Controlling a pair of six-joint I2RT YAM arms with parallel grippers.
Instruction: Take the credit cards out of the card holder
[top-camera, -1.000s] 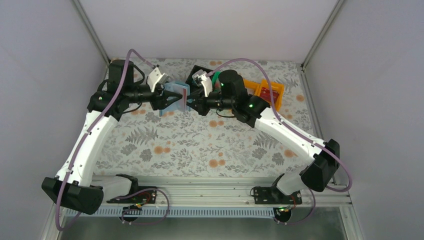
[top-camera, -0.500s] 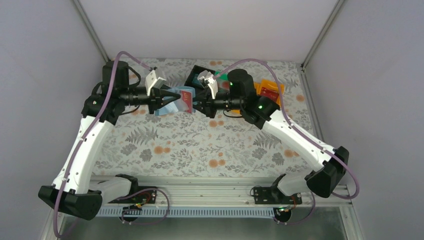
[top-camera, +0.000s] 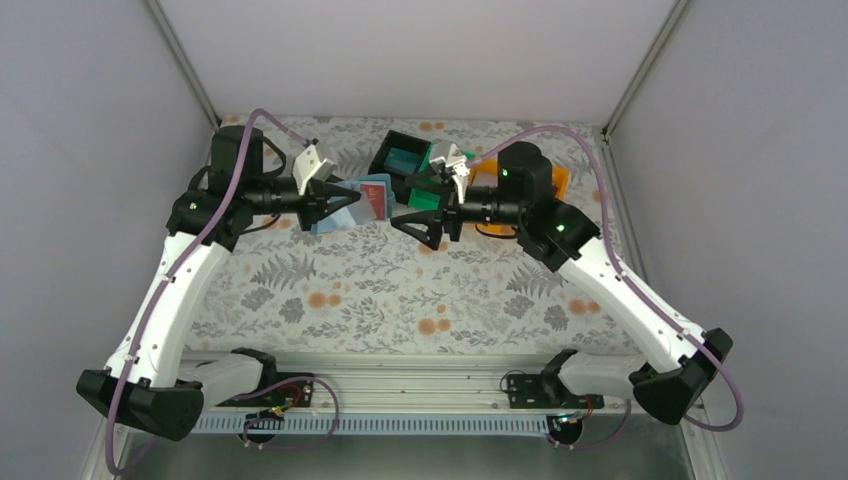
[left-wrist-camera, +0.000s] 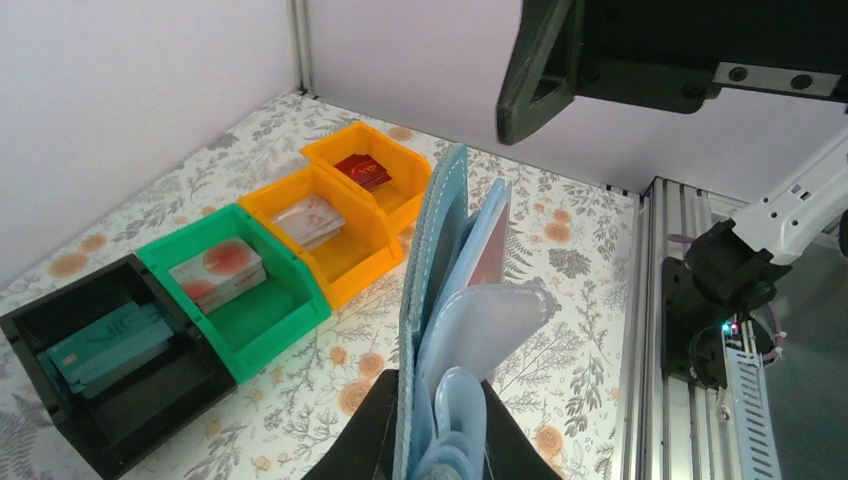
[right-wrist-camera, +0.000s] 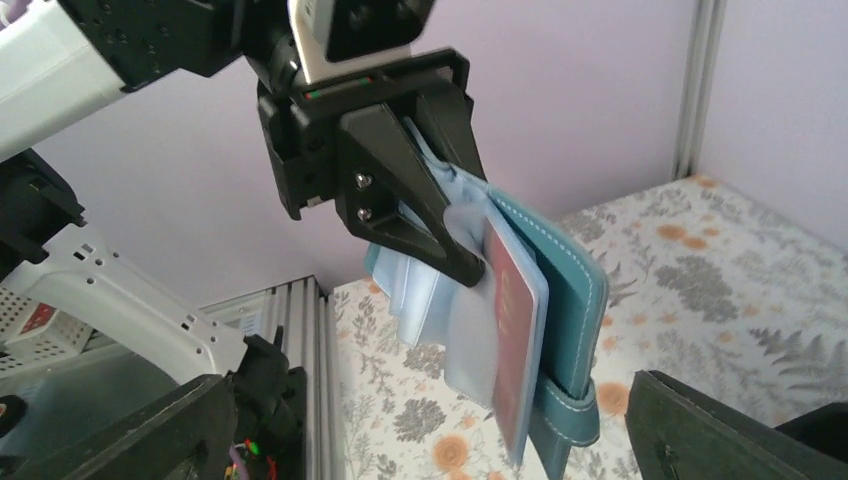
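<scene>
The floral table (top-camera: 400, 300) runs wide beneath both my grippers, with walls well off to either side. Four bins stand in one row on the far side of my right gripper (top-camera: 408, 203): one black bin (left-wrist-camera: 150, 420), one green bin (left-wrist-camera: 290, 300), and two orange, the near orange bin (left-wrist-camera: 355, 270) and the far orange bin (left-wrist-camera: 420, 180). Each has cards inside. My left gripper (top-camera: 340, 203) is clamped on the single card holder (right-wrist-camera: 570, 300), which is up off the table with its pockets fanned open. One red card (right-wrist-camera: 515, 330) stands in a front pocket, its long edge exposed toward my right fingers. My right jaws gape wide, near the holder but apart from it, with air between.
</scene>
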